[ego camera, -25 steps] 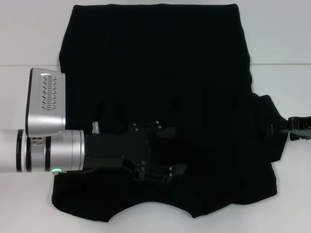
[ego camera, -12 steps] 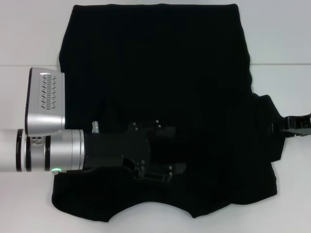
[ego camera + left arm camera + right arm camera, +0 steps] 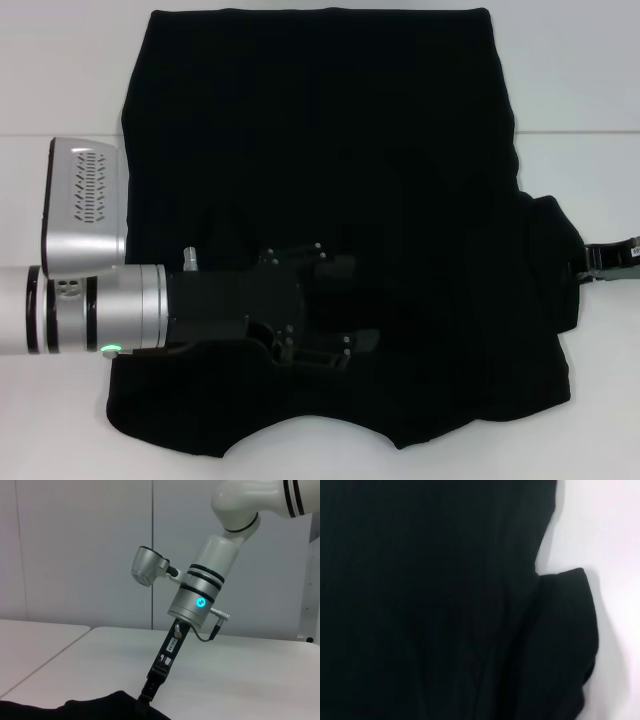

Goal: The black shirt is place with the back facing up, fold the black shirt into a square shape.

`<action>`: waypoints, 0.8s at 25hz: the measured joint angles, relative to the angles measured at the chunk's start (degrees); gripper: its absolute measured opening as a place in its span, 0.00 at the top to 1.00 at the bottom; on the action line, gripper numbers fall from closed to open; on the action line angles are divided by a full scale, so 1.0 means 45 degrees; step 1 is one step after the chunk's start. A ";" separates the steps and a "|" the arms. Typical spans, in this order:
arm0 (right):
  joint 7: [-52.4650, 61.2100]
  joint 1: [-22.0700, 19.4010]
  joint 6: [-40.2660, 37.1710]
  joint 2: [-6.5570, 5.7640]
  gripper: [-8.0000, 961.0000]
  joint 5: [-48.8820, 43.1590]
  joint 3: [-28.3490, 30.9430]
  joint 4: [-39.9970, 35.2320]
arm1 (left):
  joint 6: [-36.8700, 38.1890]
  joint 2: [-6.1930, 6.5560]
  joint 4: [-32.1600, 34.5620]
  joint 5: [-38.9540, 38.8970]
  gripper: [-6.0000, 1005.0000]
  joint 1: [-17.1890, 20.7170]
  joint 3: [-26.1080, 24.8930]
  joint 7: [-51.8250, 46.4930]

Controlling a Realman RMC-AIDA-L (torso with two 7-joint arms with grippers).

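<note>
The left gripper (image 3: 348, 305), fingers parted, rests over the large soft black cloth shirt (image 3: 330, 140) spread on the white table (image 3: 60, 80). The right gripper (image 3: 590, 268) meets the sleeve edge; its grip I cannot tell.
</note>
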 joint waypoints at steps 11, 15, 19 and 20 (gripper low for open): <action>-0.0086 -0.0179 0.0368 -0.0088 0.97 0.0013 0.0099 -0.0112 | 0.0022 -0.0018 -0.0134 -0.0107 0.12 0.0015 -0.0007 0.0000; -0.0113 -0.0507 0.0450 -0.0184 0.97 0.0061 0.0219 -0.0340 | 0.0057 -0.0018 -0.0156 -0.0166 0.13 0.0044 -0.0007 -0.0059; -0.0129 -0.0953 0.0466 -0.0175 0.97 0.0103 0.0316 -0.0910 | 0.0160 -0.0018 -0.0184 -0.0291 0.14 0.0047 -0.0006 -0.0163; -0.0130 -0.1050 0.0472 -0.0163 0.97 0.0108 0.0356 -0.1054 | 0.0199 -0.0018 -0.0196 -0.0303 0.15 0.0047 -0.0006 -0.0206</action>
